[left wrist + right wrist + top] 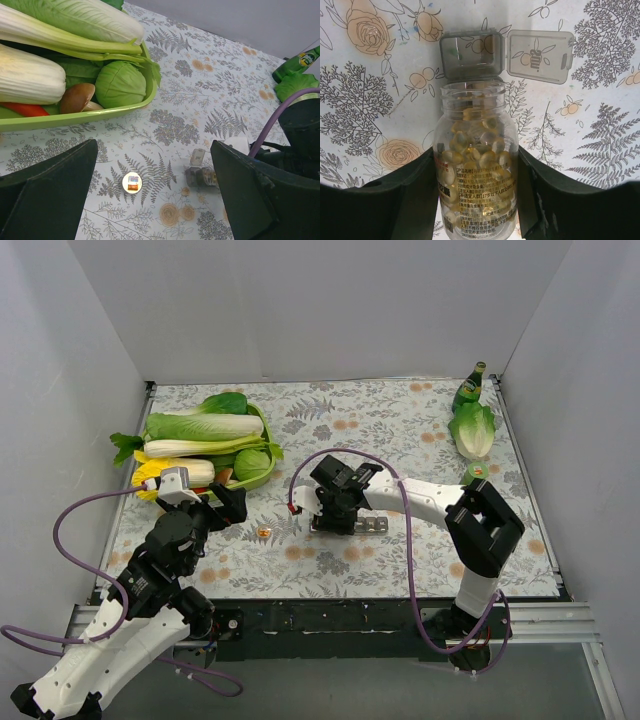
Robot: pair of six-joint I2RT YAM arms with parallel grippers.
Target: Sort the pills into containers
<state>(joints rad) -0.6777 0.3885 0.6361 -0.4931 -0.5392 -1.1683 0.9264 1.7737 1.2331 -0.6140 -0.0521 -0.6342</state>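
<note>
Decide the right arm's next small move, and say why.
Probably tip the bottle down a little to drop one of its pills: the right gripper holds it uncapped, mouth aimed at the organiser's open compartment, lid flipped back.

1. The top view is bright all over. Light falls evenly from above on the table (420, 430) and the white walls (320, 300).
2. Shadows there are soft and small, just under the arms.
3. In the left wrist view the table's pattern is sharp. The fingers (45, 195) of the left gripper (152, 195) are dark with slightly fuzzy edges.
4. A small round thing (132, 182) there has a very bright white rim.
5. In the right wrist view the pill bottle (475, 150) is sharp, with pale shiny streaks on its sides.
6. The fingers (400, 205) of the right gripper (475, 200) look almost black.
7. The bottom left corner of that view goes dark and round.
</note>
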